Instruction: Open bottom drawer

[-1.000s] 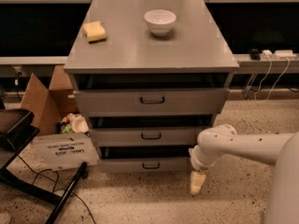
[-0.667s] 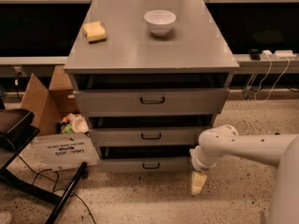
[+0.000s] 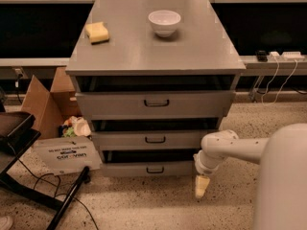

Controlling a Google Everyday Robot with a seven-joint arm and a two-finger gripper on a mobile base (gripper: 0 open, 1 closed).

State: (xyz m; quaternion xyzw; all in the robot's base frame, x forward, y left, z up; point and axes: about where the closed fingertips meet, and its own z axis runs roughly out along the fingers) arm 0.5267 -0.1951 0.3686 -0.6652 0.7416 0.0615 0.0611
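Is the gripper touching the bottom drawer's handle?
Apart. Camera view: the gripper hangs near the floor, right of the bottom drawer; bare front panel separates it from the handle.

white bowl [image 3: 164,22] | yellow sponge [image 3: 97,32] on cabinet top [image 3: 153,51] | cardboard box [image 3: 41,102] left

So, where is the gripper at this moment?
In the camera view the gripper hangs low on the right, beside the right end of the bottom drawer, away from its handle.
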